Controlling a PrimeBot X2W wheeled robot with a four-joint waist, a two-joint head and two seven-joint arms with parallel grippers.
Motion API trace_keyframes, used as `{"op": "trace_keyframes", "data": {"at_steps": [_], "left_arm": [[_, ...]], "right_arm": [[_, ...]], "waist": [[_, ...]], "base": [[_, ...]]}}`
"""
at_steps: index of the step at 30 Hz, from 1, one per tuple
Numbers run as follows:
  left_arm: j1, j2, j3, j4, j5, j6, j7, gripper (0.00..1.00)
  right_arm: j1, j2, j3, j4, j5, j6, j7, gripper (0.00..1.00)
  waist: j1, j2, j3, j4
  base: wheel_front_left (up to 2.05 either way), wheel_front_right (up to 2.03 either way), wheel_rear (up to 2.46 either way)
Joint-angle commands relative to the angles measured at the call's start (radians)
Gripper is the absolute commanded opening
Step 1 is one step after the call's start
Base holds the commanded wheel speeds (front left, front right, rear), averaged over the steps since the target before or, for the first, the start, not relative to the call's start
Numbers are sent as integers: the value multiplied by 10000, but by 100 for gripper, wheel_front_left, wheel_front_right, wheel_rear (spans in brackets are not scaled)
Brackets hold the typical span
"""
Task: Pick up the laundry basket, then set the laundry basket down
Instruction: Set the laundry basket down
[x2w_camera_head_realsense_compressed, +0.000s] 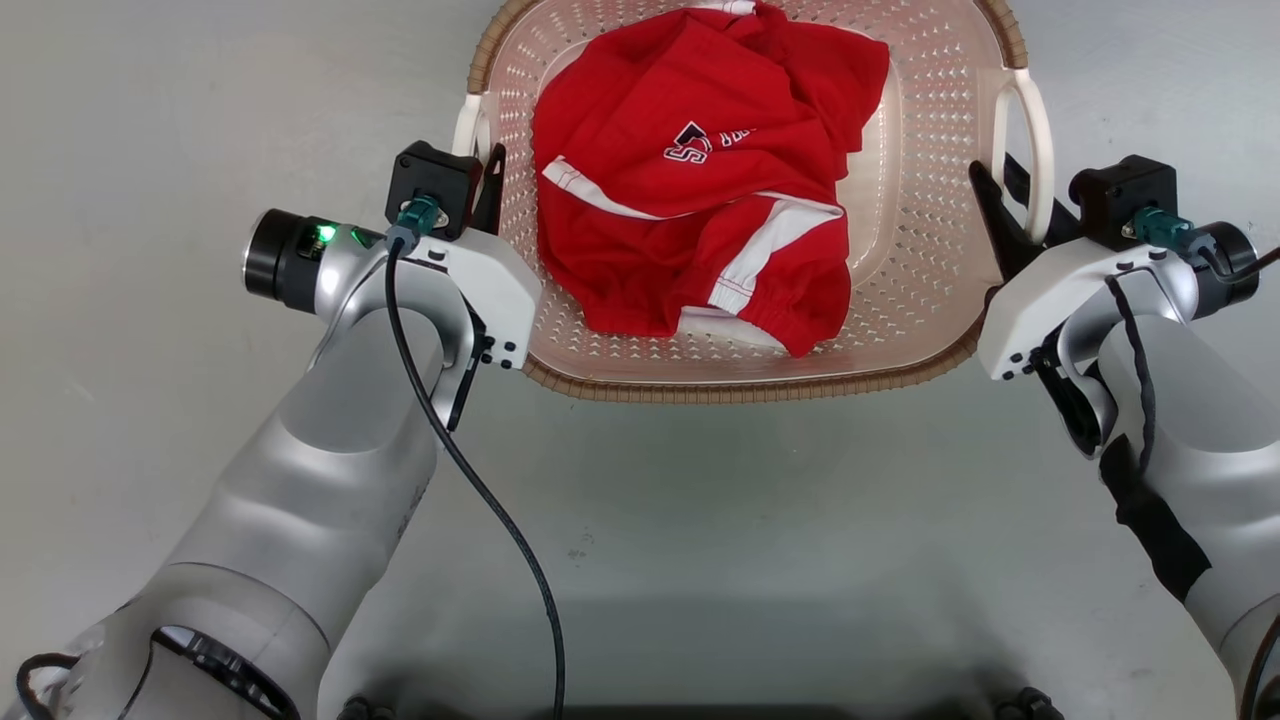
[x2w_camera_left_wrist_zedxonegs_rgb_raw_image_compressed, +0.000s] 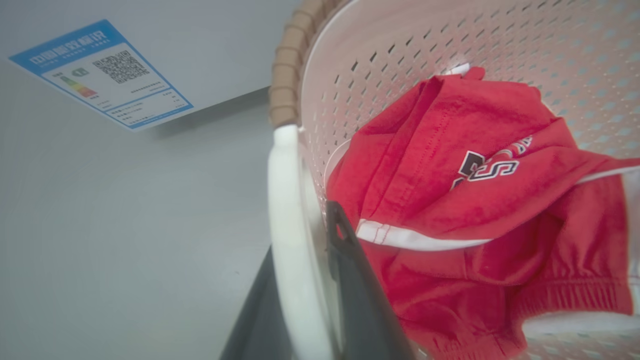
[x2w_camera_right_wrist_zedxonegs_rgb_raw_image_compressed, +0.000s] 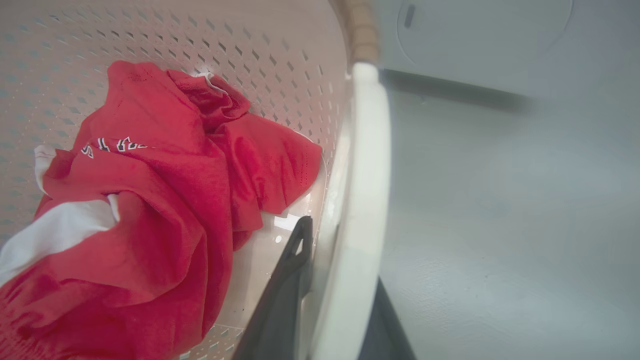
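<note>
The left claw (x2w_camera_head_realsense_compressed: 482, 178) and right claw (x2w_camera_head_realsense_compressed: 1005, 190) are each clenching one of the white side handles (x2w_camera_head_realsense_compressed: 1040, 130), with the laundry basket (x2w_camera_head_realsense_compressed: 930, 150) lying between them, so I judge both arms should be moving level and together, lest the red garment (x2w_camera_head_realsense_compressed: 700, 200) be sliding toward either claw.

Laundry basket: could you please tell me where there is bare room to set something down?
Bare: the grey floor before the laundry basket, between the arms; inside, a strip between the red garment and the right wall. Crowded: both handles, gripped by the left end effector and right end effector.
</note>
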Motion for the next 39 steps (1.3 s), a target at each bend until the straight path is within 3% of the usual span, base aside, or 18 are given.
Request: {"op": "trace_keyframes", "data": {"at_steps": [1, 13, 35, 36, 37, 38, 39], "left_arm": [[135, 587, 149, -57, 294, 14, -149, 0], [125, 474, 537, 134, 683, -107, -150, 0], [154, 252, 982, 522, 1126, -319, -151, 0], [163, 219, 1044, 598, 1069, -327, -151, 23], [155, 190, 1055, 654, 1069, -329, -151, 50], [141, 169, 1056, 694, 1089, -316, -151, 97], [142, 142, 1081, 733, 1077, -311, -151, 100]], "right_arm": [[708, -137, 64, -47, -372, 63, -47, 0], [702, -32, -529, 9, -878, 63, -47, 0], [662, -2, -557, 133, -642, 63, -47, 0], [642, -2, -553, 248, -621, 63, -47, 36], [609, -2, -542, 323, -619, 63, -47, 90], [584, -2, -559, 411, -600, 63, -47, 100], [564, -2, -553, 455, -583, 63, -47, 100]], "waist": [[0, 0, 33, -20], [0, 0, 151, -3], [0, 0, 256, -77], [0, 0, 265, -75], [0, 0, 277, -76], [0, 0, 287, -78], [0, 0, 300, -75]], "base": [[0, 0, 0], [0, 0, 0], [0, 0, 0], [0, 0, 0], [0, 0, 0], [0, 0, 0], [0, 0, 0]]}}
